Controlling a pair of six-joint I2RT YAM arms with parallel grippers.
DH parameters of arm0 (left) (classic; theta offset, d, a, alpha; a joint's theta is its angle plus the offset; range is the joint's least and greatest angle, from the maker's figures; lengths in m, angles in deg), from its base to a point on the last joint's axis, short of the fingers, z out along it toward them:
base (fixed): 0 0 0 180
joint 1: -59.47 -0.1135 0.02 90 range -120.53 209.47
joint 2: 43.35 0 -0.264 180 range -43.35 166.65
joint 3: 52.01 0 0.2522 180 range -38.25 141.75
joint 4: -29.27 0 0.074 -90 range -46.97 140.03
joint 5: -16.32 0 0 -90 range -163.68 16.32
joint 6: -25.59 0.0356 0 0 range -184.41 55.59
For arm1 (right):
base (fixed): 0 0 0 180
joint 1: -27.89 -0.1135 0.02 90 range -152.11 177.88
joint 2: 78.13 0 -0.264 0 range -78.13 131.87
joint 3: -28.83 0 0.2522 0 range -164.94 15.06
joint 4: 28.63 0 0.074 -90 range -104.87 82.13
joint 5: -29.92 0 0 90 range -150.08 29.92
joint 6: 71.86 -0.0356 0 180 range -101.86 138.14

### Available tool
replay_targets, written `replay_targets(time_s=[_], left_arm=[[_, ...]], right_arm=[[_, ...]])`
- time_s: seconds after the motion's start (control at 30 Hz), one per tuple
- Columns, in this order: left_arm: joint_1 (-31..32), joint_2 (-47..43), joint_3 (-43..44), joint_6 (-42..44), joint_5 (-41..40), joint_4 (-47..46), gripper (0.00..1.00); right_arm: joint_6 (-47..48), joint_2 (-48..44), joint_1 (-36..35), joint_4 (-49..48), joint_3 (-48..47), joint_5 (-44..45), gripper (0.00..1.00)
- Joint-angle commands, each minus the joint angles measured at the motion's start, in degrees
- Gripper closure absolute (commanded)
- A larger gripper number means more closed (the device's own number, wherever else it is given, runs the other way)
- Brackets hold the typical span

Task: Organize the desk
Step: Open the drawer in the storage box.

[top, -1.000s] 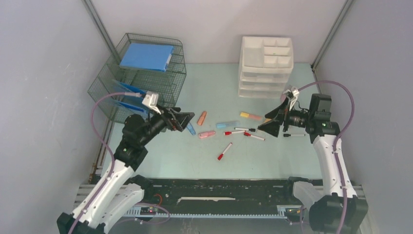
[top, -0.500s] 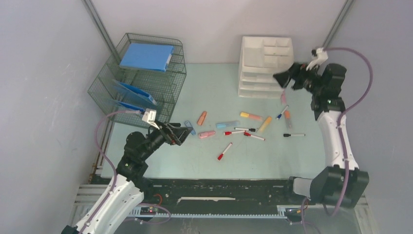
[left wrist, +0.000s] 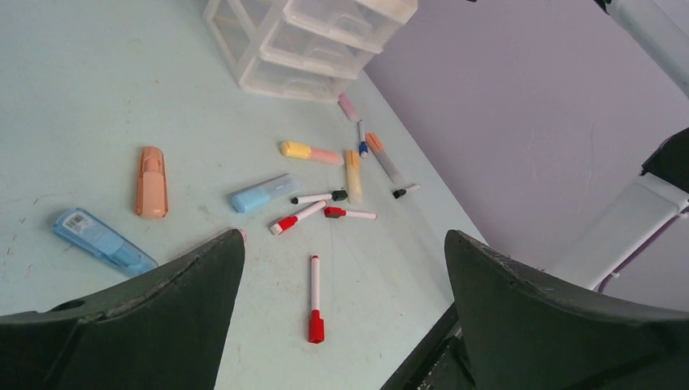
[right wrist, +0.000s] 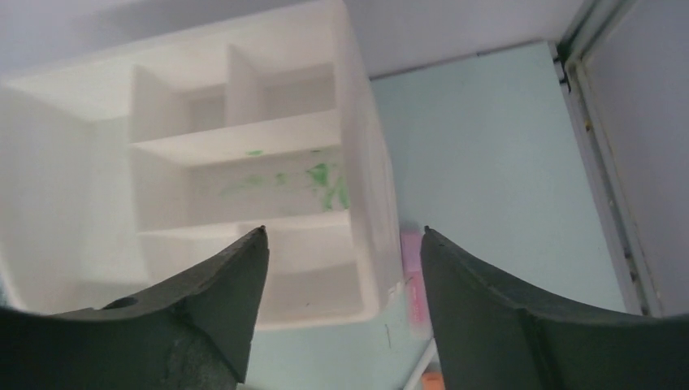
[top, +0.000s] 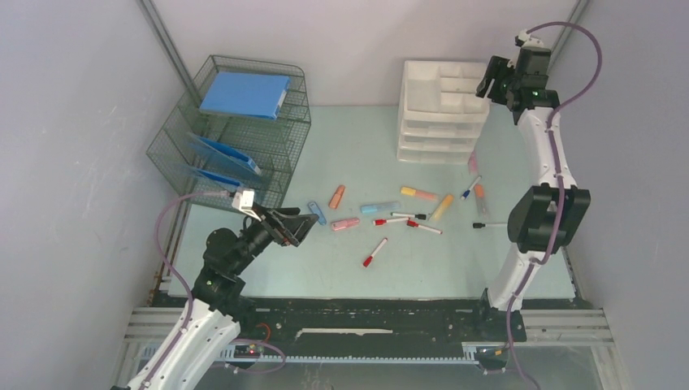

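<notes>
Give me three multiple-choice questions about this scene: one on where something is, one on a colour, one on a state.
1. Where is the right hand? A) over the white plastic drawer unit B) touching the other hand C) down by its base
2. What colour is the flat folder atop the black wire mesh rack? A) red B) blue C) yellow
3. How is the left hand? A) shut tight, empty B) clamped on something C) open, empty
Answers: A, its camera looks down into that unit; B, plainly blue from above; C, its fingers stand apart, nothing between.
</notes>
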Motion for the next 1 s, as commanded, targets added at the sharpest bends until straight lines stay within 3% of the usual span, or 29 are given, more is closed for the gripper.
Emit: replay_targets(time_s=[0.0,0.23,0.33,0.47,0.57,0.7,0.97], left_arm=[[0.3,-0.6,-0.6,-1.3,-0.9,-1.2,0.00],[0.3,0.3,-0.8,-1.6,-1.2,-1.1,0.00],[0.4,0.6,-1.2,-1.9,-1.3,-1.4,0.00],[0.6,1.8,-1.3,-2.7,-1.0,-2.8,0.00],[1.4,2.9,-1.3,-4.0,-0.6,-4.6,0.00],[4.1,5.9,-1.4,-6.2,-1.3,-9.7,0.00],[10.7,19.1,2.5,-13.0,-10.5,-23.4,0.00]], right_arm=[[1.8,4.5,-0.3,4.9,-6.8,2.9,0.27],[4.7,8.3,-0.8,2.2,-7.8,5.3,0.32],[5.8,9.1,-0.9,2.0,-7.8,4.7,0.40],[6.8,10.0,-0.9,2.1,-7.9,2.2,0.61],[6.5,10.1,-0.9,2.5,-7.7,0.5,0.83],[2.8,7.9,-1.0,2.5,-5.9,-2.9,1.00],[-11.1,-3.7,-3.9,-4.3,7.4,-2.9,1.00]])
